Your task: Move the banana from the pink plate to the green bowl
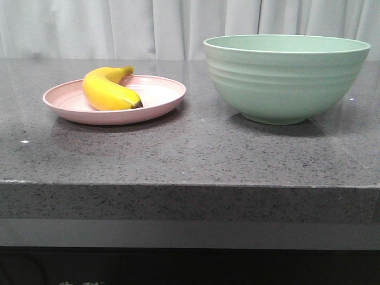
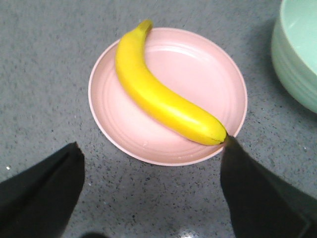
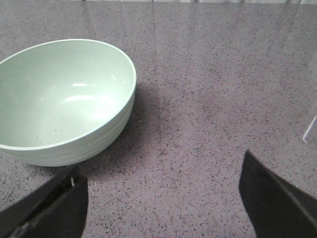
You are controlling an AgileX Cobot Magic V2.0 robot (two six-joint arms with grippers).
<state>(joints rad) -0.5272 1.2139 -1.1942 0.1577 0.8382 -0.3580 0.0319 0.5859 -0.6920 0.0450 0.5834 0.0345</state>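
Note:
The banana (image 1: pixel 107 89) lies on the pink plate (image 1: pixel 160 101) at the left of the table. The green bowl (image 1: pixel 286 77) stands empty at the right. In the left wrist view the banana (image 2: pixel 158 94) lies across the plate (image 2: pixel 198 69). My left gripper (image 2: pixel 153 148) is open above the plate's near edge, one fingertip (image 2: pixel 233 148) next to the banana's dark tip. In the right wrist view my right gripper (image 3: pixel 161 171) is open over bare table beside the bowl (image 3: pixel 59 94). Neither gripper shows in the front view.
The table is dark speckled stone (image 1: pixel 190 154) with its front edge near the camera. A white curtain (image 1: pixel 154 24) hangs behind. The bowl's rim (image 2: pixel 297 59) shows at the edge of the left wrist view.

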